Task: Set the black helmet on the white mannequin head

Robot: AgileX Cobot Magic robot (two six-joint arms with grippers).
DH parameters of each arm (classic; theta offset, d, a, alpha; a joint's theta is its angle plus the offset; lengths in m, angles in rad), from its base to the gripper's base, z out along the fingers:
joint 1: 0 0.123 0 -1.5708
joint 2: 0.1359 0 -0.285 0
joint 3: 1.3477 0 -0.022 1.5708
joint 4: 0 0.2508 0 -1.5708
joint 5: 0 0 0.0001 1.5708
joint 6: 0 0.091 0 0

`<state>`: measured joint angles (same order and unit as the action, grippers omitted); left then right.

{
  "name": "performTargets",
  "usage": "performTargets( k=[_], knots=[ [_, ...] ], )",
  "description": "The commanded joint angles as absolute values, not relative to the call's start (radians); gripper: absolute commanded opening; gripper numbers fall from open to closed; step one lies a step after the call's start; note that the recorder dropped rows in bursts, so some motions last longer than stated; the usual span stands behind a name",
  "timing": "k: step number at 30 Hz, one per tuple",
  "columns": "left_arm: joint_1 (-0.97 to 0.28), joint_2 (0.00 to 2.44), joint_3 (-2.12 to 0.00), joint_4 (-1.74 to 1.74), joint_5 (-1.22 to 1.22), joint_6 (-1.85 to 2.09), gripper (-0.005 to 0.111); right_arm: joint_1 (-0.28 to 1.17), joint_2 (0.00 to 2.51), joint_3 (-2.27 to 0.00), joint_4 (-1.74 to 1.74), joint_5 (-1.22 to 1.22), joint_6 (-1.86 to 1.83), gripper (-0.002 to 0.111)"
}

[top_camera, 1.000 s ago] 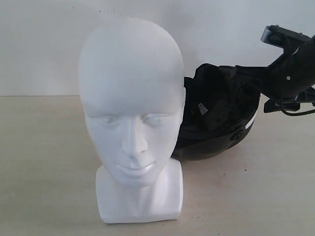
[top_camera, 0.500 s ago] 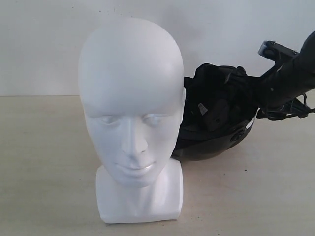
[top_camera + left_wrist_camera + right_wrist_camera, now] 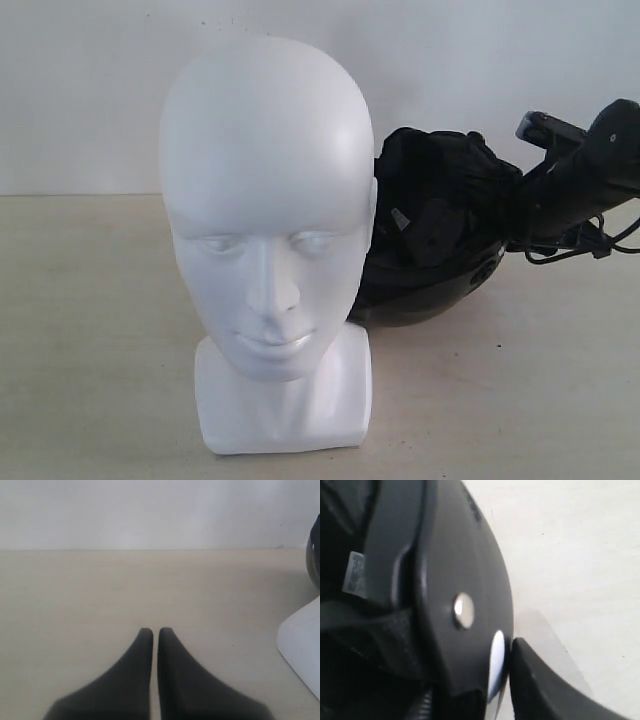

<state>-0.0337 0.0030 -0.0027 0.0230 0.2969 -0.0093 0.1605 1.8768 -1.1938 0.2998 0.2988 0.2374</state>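
Black helmet [image 3: 440, 240] rests on the surface [image 3: 90, 350] near its far edge, behind the white mannequin head [image 3: 265, 200]. Right jaws clamp its rim; left jaws are closed, well apart from it.

Plain white wall [image 3: 80, 90], pale beige tabletop [image 3: 90, 330]
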Motion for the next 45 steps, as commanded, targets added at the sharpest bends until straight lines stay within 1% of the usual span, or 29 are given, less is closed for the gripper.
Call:
performTargets(
  k=[1, 6, 10, 16, 18, 23, 26, 28, 29, 30, 31, 32, 35, 45],
  knots=[
    [-0.031, 0.000, 0.000, 0.017, 0.296, -0.007, 0.004, 0.158, 1.856, -1.199, 0.277, 0.317, 0.201, 0.000],
    [-0.031, 0.000, 0.000, 0.017, 0.296, -0.007, 0.004, 0.119, 1.800, -1.199, 0.205, 0.394, 0.201, 0.000],
    [-0.031, 0.000, 0.000, 0.017, 0.296, -0.007, 0.004, 0.057, 1.726, -1.199, 0.117, 0.536, 0.152, 0.000],
    [-0.031, 0.000, 0.000, 0.017, 0.296, -0.007, 0.004, -0.015, 1.636, -1.199, 0.121, 0.746, -0.259, 0.000],
    [-0.031, 0.000, 0.000, 0.017, 0.296, -0.007, 0.004, -0.032, 1.624, -1.199, 0.112, 0.799, -0.302, 0.000],
    [-0.031, 0.000, 0.000, 0.017, 0.296, -0.007, 0.004, -0.040, 1.616, -1.197, 0.087, 0.834, -0.356, 0.000],
    [-0.031, 0.000, 0.000, 0.017, 0.296, -0.007, 0.004, -0.040, 1.616, -1.159, 0.147, 0.744, -0.371, 0.000],
    [-0.031, 0.000, 0.000, 0.017, 0.296, -0.007, 0.004, -0.040, 1.616, -1.120, 0.152, 0.703, -0.401, 0.009],
    [-0.031, 0.000, 0.000, 0.017, 0.296, -0.007, 0.004, -0.040, 1.616, -1.106, 0.152, 0.684, -0.401, 0.021],
    [-0.031, 0.000, 0.000, 0.017, 0.296, -0.007, 0.004, -0.040, 1.616, -1.106, 0.152, 0.682, -0.401, 0.030],
    [-0.031, 0.000, 0.000, 0.017, 0.296, -0.007, 0.004, -0.040, 1.614, -1.106, 0.152, 0.677, -0.401, 0.045],
    [-0.031, 0.000, 0.000, 0.017, 0.296, -0.007, 0.004, -0.040, 1.611, -1.106, 0.150, 0.679, -0.401, 0.054],
    [-0.031, 0.000, 0.000, 0.017, 0.296, -0.007, 0.004, -0.040, 1.595, -1.106, 0.146, 0.681, -0.401, 0.054],
    [-0.031, 0.000, 0.000, 0.017, 0.296, -0.007, 0.004, -0.040, 1.484, -1.110, 0.048, 0.785, -0.230, 0.054]
  ],
)
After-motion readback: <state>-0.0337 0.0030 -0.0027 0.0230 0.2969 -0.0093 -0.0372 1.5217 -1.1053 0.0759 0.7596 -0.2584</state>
